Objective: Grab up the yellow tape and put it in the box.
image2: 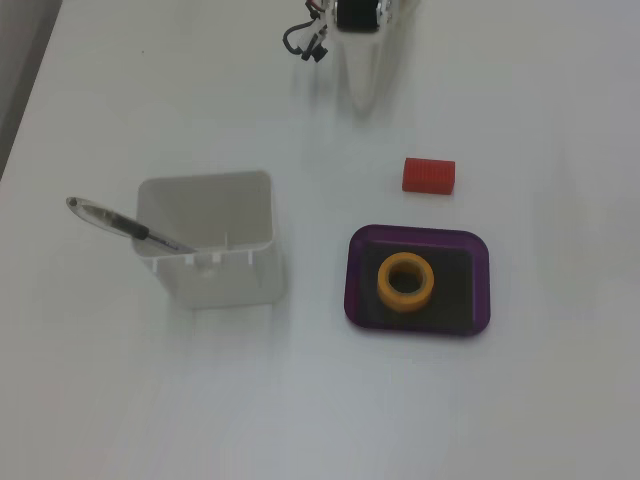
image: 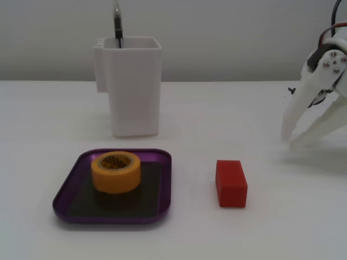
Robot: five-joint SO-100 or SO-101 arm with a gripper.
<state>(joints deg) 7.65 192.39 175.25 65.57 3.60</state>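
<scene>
Box holds yellow tape; tool well apart, fingers closed, empty.

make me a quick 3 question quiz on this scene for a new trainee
1. True or false: the yellow tape lies inside the purple box.
2. In a fixed view, which item sits closest to the red block?
A. the white container
B. the purple box
C. the pen
3. Fill in: the gripper holds ____.

Key: 1 true; 2 B; 3 nothing. Its fingers are closed, tips near the table, apart from every object.
</scene>
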